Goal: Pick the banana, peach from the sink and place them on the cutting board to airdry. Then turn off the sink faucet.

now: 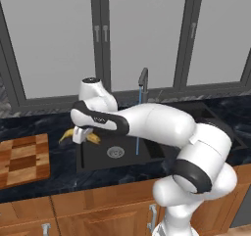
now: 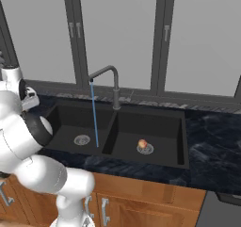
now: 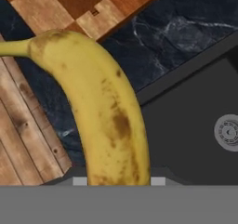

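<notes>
Where the arm bends low at left centre of the left base view, the banana [image 1: 78, 136] hangs in the tool [image 1: 81, 135], which is closed on its middle, so that only its two ends stick out past the white hand. It hangs over the left rim of the sink [image 1: 147, 154], between the basin and the cutting board [image 1: 22, 159]. From the hand view the banana [image 3: 100, 109] runs from the upper left down to the bottom centre, its lower end cut off by the frame edge, and the tool's tips show on either side of it. Above it lies a corner of the cutting board [image 3: 88, 7], then dark marbled bench [image 3: 181, 37], with a silver drain [image 3: 228, 132] cut off at the right edge.

In the right base view the peach [image 2: 142, 143] sits on the drain of the right basin, small and hard to make out. The sink faucet [image 2: 114, 87] stands behind the divider, a thin blue stream [image 2: 94, 115] falling into the left basin. The arm hides much of the sink in the left base view.
</notes>
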Controlling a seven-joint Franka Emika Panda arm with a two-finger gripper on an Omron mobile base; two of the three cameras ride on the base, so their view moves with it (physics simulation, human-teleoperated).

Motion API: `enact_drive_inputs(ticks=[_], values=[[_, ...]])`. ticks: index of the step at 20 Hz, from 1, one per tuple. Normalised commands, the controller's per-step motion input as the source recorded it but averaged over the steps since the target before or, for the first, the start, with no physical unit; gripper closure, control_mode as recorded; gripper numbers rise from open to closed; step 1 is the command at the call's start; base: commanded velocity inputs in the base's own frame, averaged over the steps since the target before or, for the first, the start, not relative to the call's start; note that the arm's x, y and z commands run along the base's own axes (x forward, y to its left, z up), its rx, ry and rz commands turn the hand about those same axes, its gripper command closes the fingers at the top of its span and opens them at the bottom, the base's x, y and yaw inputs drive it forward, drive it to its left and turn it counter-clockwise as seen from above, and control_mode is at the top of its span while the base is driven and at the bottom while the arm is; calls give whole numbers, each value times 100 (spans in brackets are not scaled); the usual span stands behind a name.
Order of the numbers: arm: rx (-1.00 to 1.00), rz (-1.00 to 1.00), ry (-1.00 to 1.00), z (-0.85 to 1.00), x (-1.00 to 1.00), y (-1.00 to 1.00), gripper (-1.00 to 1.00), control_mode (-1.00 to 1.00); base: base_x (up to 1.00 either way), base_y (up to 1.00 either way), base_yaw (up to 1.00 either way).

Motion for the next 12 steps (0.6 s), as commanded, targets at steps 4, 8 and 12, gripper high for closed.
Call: enact_drive_inputs(ticks=[4, 8, 12], values=[[0, 4, 0, -3, 25, 38, 100, -100, 0, 0, 0], [0, 3, 1, -3, 25, 40, 100, -100, 0, 0, 0], [0, 2, 0, -3, 23, 40, 100, -100, 0, 0, 0]])
